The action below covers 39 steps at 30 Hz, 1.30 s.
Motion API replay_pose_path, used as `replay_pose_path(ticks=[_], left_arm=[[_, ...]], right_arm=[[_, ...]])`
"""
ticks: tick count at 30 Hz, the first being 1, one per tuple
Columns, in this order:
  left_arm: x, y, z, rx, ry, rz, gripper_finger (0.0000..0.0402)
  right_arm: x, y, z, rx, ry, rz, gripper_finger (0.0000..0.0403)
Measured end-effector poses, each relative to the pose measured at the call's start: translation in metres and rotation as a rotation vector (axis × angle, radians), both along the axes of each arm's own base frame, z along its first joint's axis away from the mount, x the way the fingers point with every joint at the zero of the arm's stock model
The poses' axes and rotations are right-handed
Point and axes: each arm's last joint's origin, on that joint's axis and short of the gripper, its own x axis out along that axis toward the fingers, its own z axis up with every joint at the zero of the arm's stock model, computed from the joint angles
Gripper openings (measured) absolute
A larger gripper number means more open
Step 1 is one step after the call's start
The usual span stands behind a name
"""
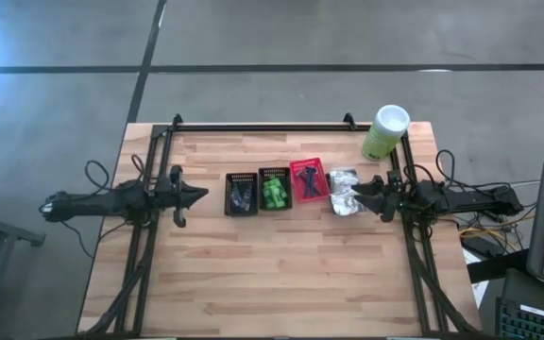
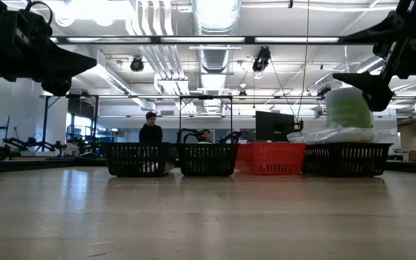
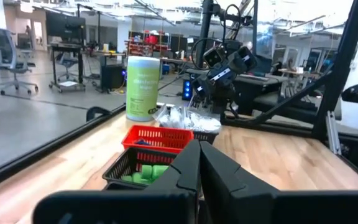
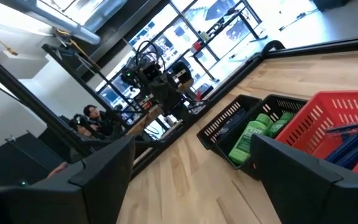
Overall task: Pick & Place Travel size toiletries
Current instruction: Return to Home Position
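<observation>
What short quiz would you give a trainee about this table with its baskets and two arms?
1. True or false: the green bottles lie in a black basket beside the red basket.
2. Which tool has its fingers spread open? A: left tool. B: right tool. C: both.
3. How many baskets stand in the row?

Key: 1 true. 2 B; the left tool is shut. 3 four: three black, one red.
</observation>
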Motion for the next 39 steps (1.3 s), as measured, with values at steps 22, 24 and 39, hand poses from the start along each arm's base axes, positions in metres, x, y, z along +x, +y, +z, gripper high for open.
replay_pose_path(ticks=[22,24,39], left_arm=[[0.0000,0.0000,0.0004,-0.026,-0.007,0.001,0.0012],[0.0000,0.0000,0.0004,-0.026,-0.007,0.001,0.0012],[0.0000,0.0001,0.0004,-0.026,-0.006,0.002,0.0012]], right_arm=[[0.0000,0.0000,0.0000,0.000,0.000,-0.001,0.0359],[0.0000,0.0000,0.0000,0.000,0.000,-0.001,0.0358],[-0.0019,-0.0001,0.0021,0.032,-0.031,0.003,0.0320]])
